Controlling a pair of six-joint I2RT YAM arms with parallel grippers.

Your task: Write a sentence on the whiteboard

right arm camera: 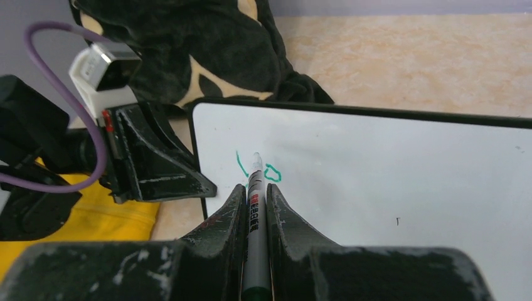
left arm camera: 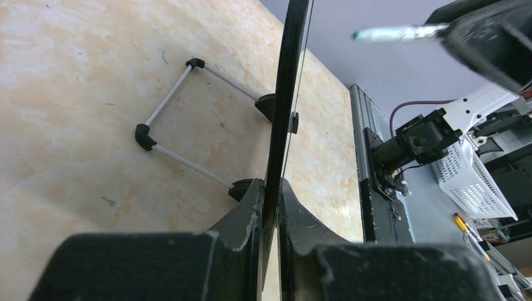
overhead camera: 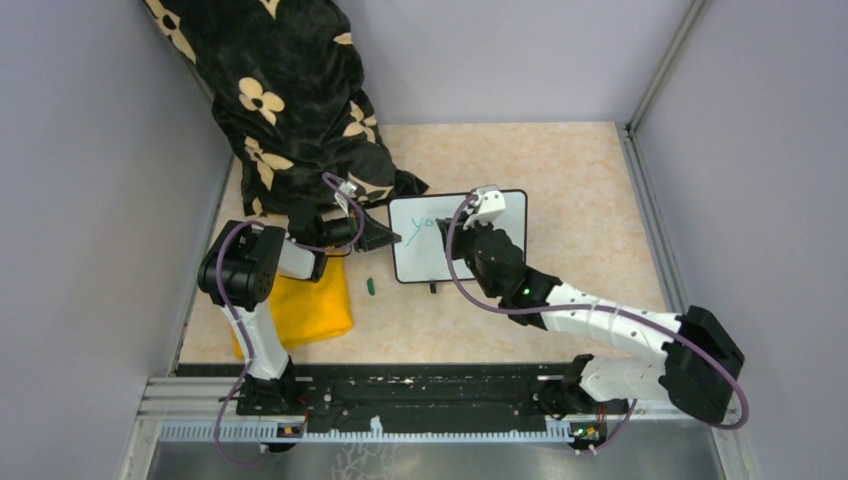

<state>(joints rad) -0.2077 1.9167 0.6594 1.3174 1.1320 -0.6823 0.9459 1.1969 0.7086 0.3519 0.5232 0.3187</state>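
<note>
The top camera looks down on the table (overhead camera: 580, 170) from high up. Both wrist cameras sit very close to the whiteboard (overhead camera: 415, 258) (left arm camera: 285, 94) (right arm camera: 389, 175): the left sees its edge, the right its front.

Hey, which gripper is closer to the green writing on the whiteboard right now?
Right. The right gripper holds the marker with its tip at the green writing. The left gripper clamps the whiteboard at its left edge, off to the side of the writing.

Near side of the left claw (overhead camera: 388, 238), flat on the table (overhead camera: 600, 180): folded yellow cloth (overhead camera: 310, 305). Just beside it, small green cap (overhead camera: 370, 287). Beyond the claw, heaped black flowered fabric (overhead camera: 290, 100).
</note>
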